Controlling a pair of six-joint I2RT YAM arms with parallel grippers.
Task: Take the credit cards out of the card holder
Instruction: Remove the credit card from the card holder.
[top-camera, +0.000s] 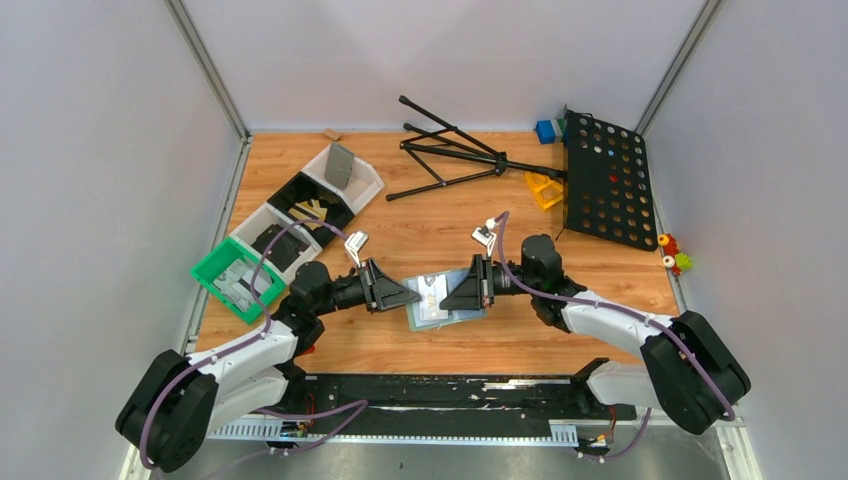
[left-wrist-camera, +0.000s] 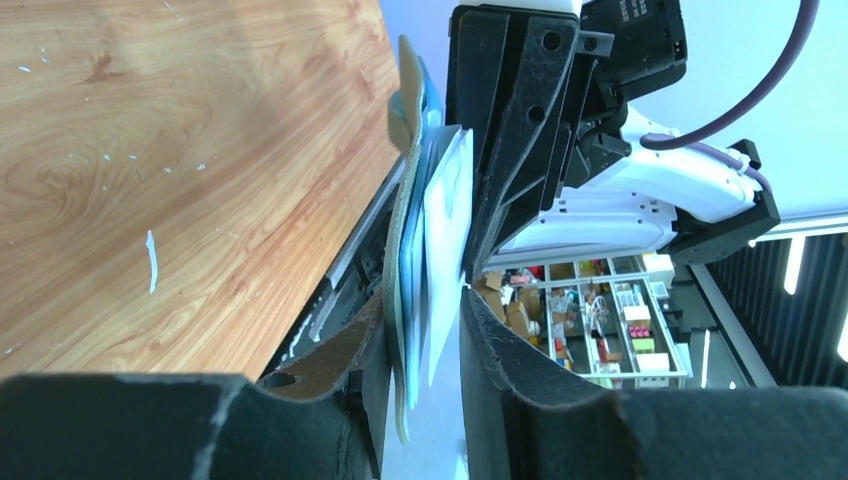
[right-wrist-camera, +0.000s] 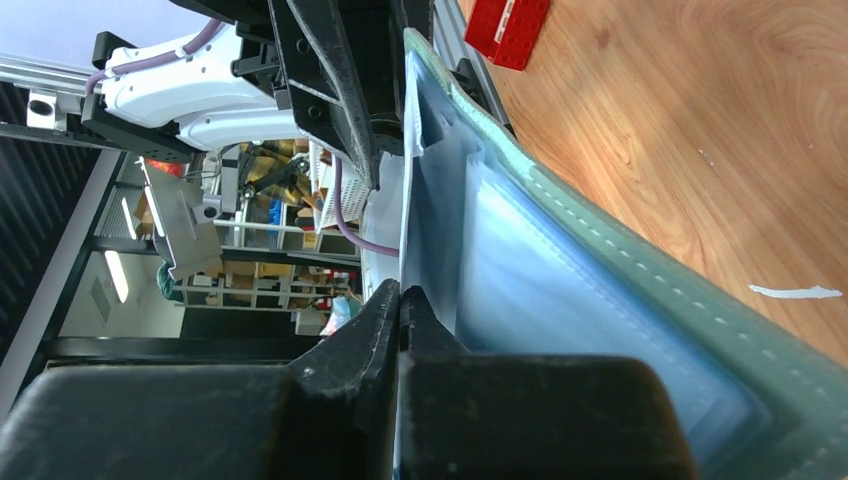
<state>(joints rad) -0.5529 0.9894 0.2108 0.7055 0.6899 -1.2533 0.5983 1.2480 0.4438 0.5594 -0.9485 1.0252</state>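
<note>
Card holder (top-camera: 437, 303): sat mid-way along the bench (top-camera: 430, 230), toward its near edge.
Your left fingers (top-camera: 405, 294): part open around the holder's edge.
Your right fingers (top-camera: 452, 296): pinched narrow on the holder.

White arms (top-camera: 605, 320), black joints (top-camera: 178, 405), seemingly purple cables (left-wrist-camera: 806, 30)

Wood-grain tabletop (top-camera: 420, 230), pale grey wall panels (top-camera: 100, 150) on its left, far and right sides, metal posts (top-camera: 208, 68) at its far corners, cluttered shelving (left-wrist-camera: 600, 320) and a strip light (left-wrist-camera: 795, 262) beyond its near edge
</note>
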